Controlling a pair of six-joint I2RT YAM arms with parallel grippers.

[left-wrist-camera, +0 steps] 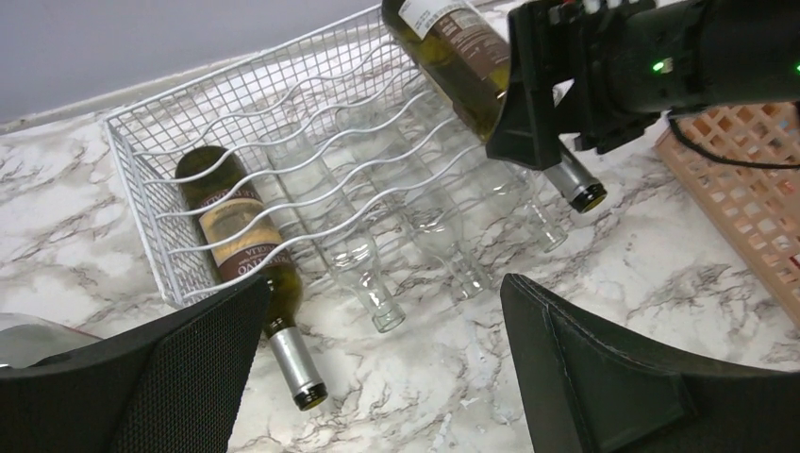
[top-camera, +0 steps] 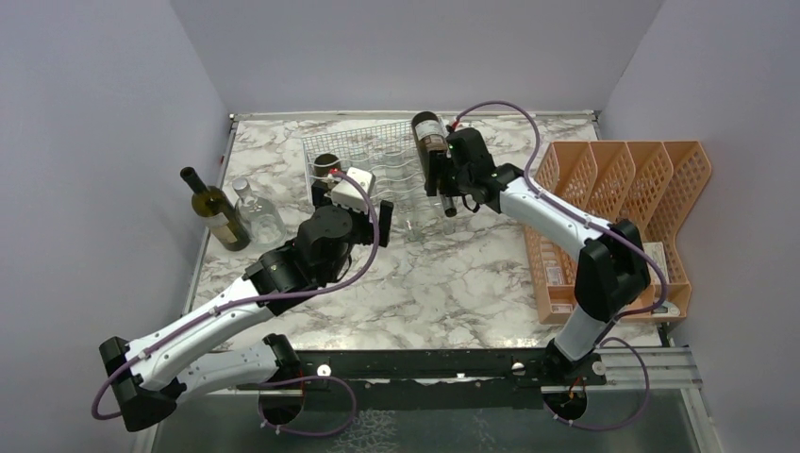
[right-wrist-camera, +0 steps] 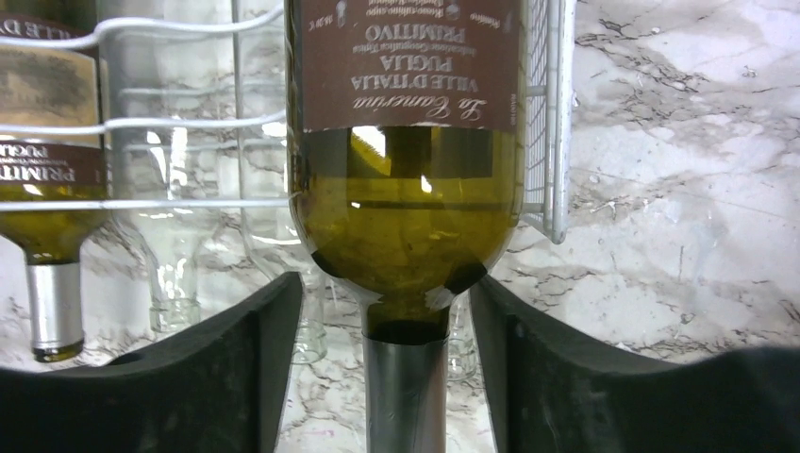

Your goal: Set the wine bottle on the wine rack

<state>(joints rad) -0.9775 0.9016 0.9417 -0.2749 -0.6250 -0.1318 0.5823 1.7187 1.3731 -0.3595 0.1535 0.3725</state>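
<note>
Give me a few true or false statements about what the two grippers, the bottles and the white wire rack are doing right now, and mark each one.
1. The right gripper is clamped on a dark green glass wine bottle with a brown label. True.
2. The left gripper holds a bottle as well. False: it is open and empty.
3. The white wire-mesh rack has no bottles in it. False: a green labelled bottle lies in its left-end cradle, with clear glass bottles beside it.
4. A dark upright wine bottle and a clear upright bottle stand on the marble table left of the rack. True.
</note>
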